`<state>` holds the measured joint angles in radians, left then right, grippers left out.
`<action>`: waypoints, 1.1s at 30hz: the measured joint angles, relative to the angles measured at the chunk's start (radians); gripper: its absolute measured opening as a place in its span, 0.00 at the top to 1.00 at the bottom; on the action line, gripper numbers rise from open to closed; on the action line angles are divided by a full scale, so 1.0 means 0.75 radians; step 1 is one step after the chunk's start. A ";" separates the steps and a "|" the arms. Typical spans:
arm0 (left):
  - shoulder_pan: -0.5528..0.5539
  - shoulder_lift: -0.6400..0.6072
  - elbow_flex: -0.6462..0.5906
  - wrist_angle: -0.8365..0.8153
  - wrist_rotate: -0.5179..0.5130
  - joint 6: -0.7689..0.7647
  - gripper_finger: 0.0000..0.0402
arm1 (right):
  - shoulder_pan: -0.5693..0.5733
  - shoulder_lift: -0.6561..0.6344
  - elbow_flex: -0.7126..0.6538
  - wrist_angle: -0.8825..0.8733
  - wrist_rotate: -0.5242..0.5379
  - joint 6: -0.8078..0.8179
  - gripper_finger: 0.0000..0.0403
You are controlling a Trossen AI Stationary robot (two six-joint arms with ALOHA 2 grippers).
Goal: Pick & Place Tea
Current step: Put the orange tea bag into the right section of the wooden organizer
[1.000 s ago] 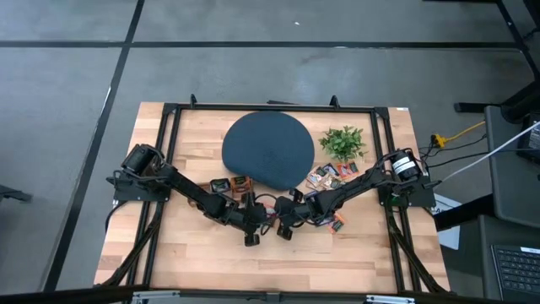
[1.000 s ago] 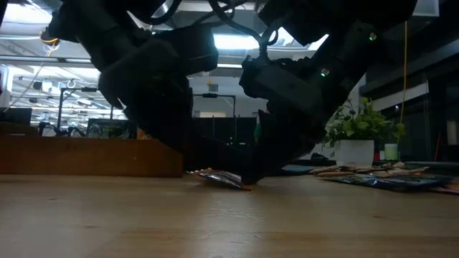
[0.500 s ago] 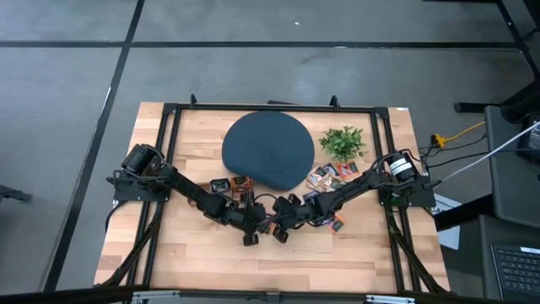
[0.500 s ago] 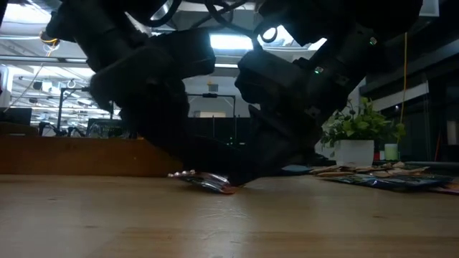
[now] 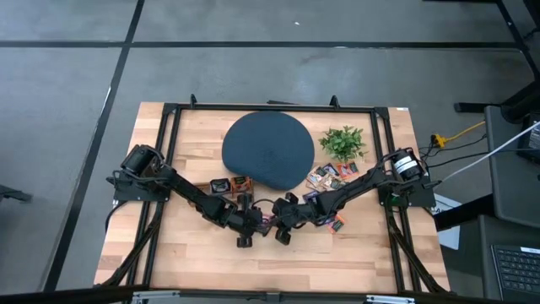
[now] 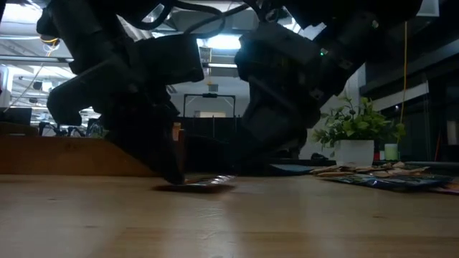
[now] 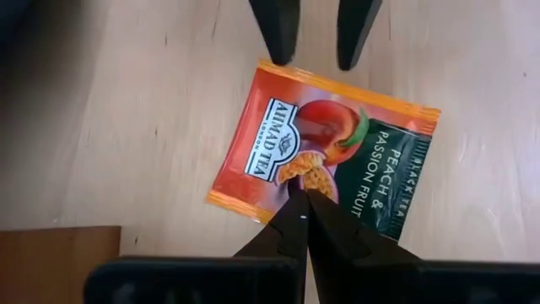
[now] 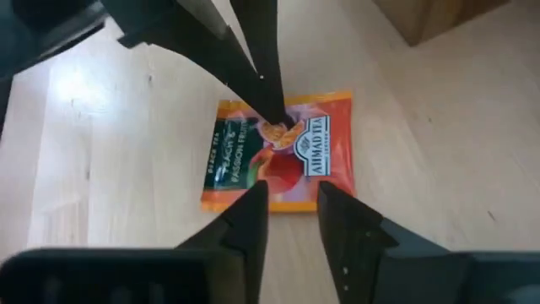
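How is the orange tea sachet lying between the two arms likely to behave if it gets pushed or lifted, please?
The orange tea sachet lies flat on the smooth wooden table, so it would probably slide rather than roll. It looks thin and foil-like, so likely light, bendy, and hard to pinch off the wood.

A pale wooden table [image 5: 194, 253] with a black metal frame [image 5: 270, 107] was set on a grey floor [image 5: 67, 76] crossed by dark lines. A yellow cable [image 5: 456, 133] and a white cable [image 5: 506, 145] were seen at the right, beside what was possibly a grey desk [image 5: 515, 194]. Across the table, a dim hall was seen, lit by bright ceiling panels [image 6: 226, 43], with a wooden ledge [image 6: 64, 156] behind.
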<state>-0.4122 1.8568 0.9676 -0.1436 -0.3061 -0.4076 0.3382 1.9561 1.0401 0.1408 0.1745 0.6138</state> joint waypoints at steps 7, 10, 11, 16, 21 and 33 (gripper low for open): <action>0.001 -0.002 0.001 -0.012 0.017 0.001 0.99 | -0.002 -0.001 0.001 -0.155 0.007 0.124 0.63; 0.005 -0.002 0.001 -0.012 0.016 0.001 0.99 | -0.002 -0.003 0.002 -0.157 0.004 0.161 0.63; 0.007 -0.002 0.001 -0.011 0.017 0.001 1.00 | -0.002 -0.003 0.002 -0.155 -0.006 0.174 0.63; 0.014 0.001 -0.002 0.025 -0.002 -0.012 0.99 | -0.027 -0.002 0.002 -0.145 -0.071 0.192 0.62; 0.016 0.001 -0.003 0.047 -0.019 -0.021 1.00 | -0.057 0.024 0.005 -0.109 -0.120 0.193 0.62; 0.029 0.001 -0.003 0.058 -0.045 -0.036 1.00 | -0.073 0.043 0.005 -0.035 -0.117 0.154 0.62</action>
<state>-0.3905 1.8576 0.9657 -0.0998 -0.3400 -0.4343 0.2833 1.9881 1.0439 0.1147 0.0868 0.7292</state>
